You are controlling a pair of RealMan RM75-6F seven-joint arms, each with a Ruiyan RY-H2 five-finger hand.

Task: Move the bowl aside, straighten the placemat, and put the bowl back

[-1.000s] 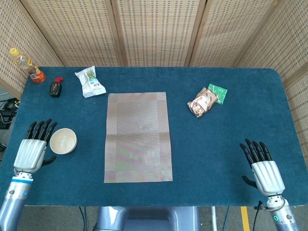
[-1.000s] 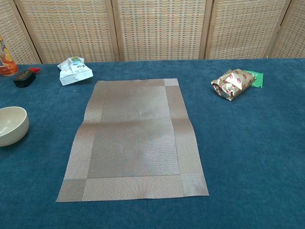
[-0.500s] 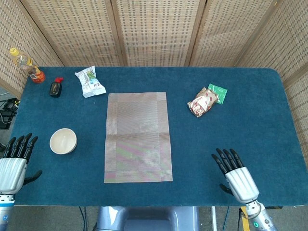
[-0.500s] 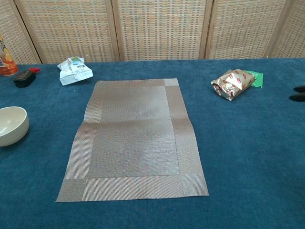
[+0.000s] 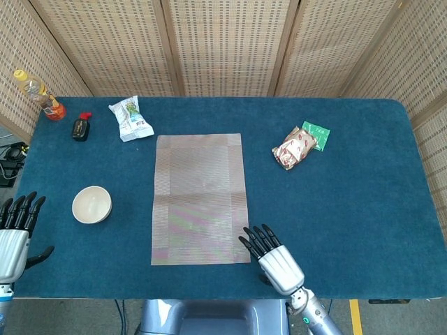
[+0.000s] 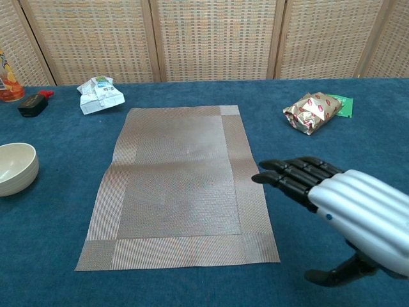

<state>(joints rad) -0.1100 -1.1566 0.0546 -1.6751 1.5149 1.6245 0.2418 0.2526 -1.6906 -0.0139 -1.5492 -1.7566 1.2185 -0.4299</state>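
The small cream ceramic bowl [image 5: 91, 204] sits on the blue cloth table [image 5: 363, 181], well left of the grey-brown woven placemat [image 5: 200, 198], which lies flat and square; the right hand [image 5: 274, 259] hovers at the placemat's near right corner, fingers straight and apart, holding nothing; the left hand [image 5: 15, 229] waits left of the bowl, likewise spread and empty; beyond the placemat lie a crumpled white-and-green snack bag [image 5: 130, 118] and a foil packet [image 5: 294, 147].

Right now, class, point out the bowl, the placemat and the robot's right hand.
bowl [image 5: 91, 204], head view, inner hollow.
placemat [image 5: 200, 199], head view, middle of the woven panel.
right hand [image 6: 348, 208], chest view, back of the hand behind the dark fingers.
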